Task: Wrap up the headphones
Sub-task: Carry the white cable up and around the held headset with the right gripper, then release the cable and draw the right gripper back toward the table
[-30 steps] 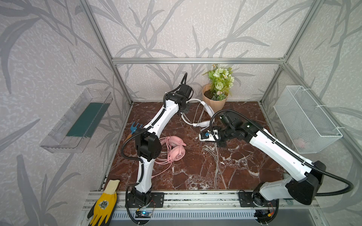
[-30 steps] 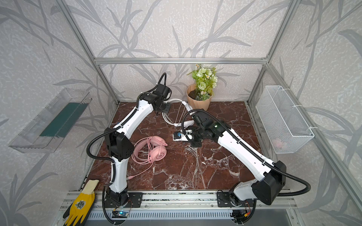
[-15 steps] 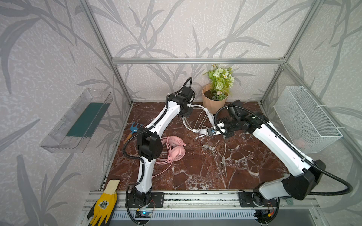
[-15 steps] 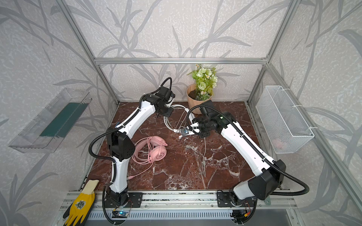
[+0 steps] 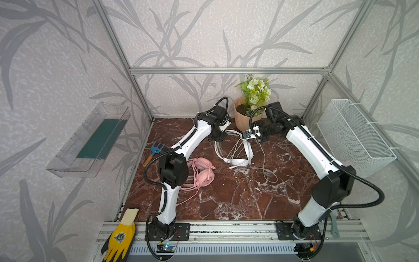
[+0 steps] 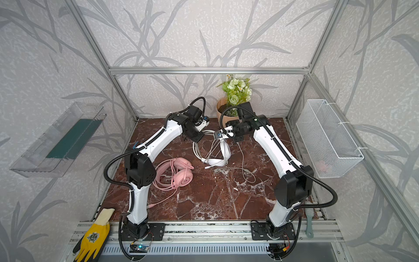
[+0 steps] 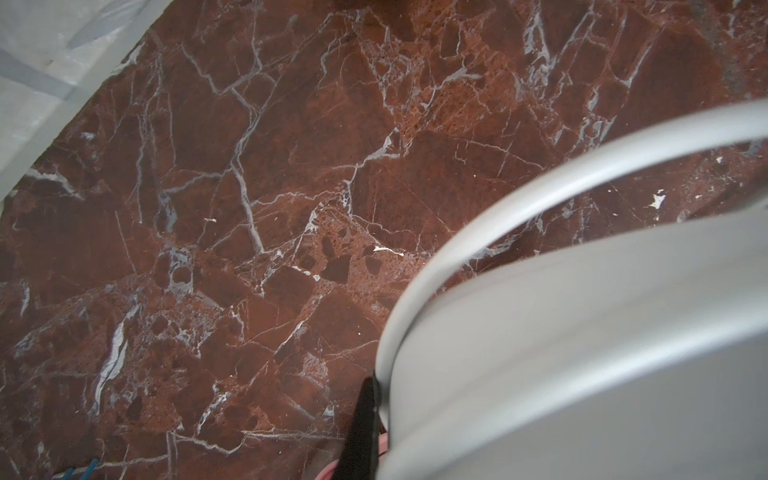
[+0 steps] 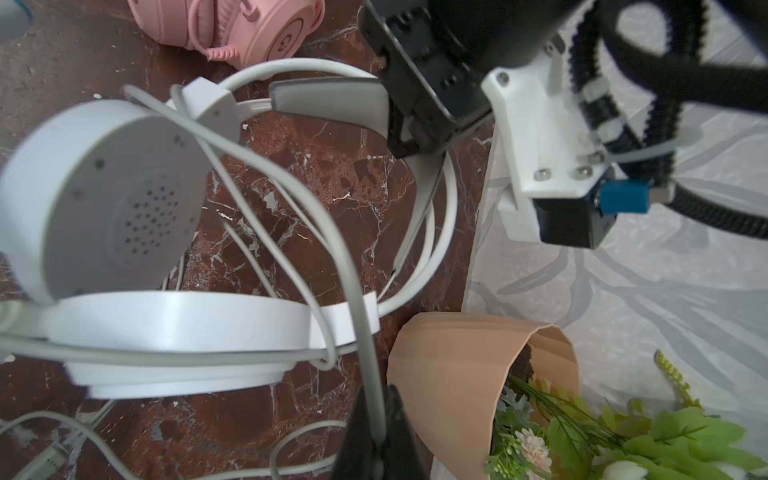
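Note:
The white headphones (image 5: 248, 149) (image 6: 225, 149) hang near the back of the marble table, earcup (image 8: 104, 199) tilted. My left gripper (image 5: 221, 138) (image 6: 198, 138) (image 7: 380, 419) is shut on their padded headband (image 7: 582, 332); only one black finger (image 7: 365, 428) shows beside it in the left wrist view. My right gripper (image 5: 246, 135) (image 6: 218, 135) (image 8: 376, 419) is shut on the white cable (image 8: 357, 291), which loops around the headband and trails onto the table (image 5: 264, 156). The pink headphones (image 5: 204, 174) (image 6: 182, 173) (image 8: 257, 29) lie flat left of centre with their cable wrapped around them.
A flower pot (image 5: 246, 115) (image 8: 478, 365) stands right behind my right gripper. A wire basket (image 5: 353, 138) hangs on the right wall and a clear shelf (image 5: 90, 140) on the left one. A blue hand rake (image 5: 156, 147) lies at the left edge, a yellow glove (image 5: 120, 236) on the front rail.
My right gripper has carried the white cable from mid-table back toward the flower pot. The left gripper has shifted slightly right with the headband.

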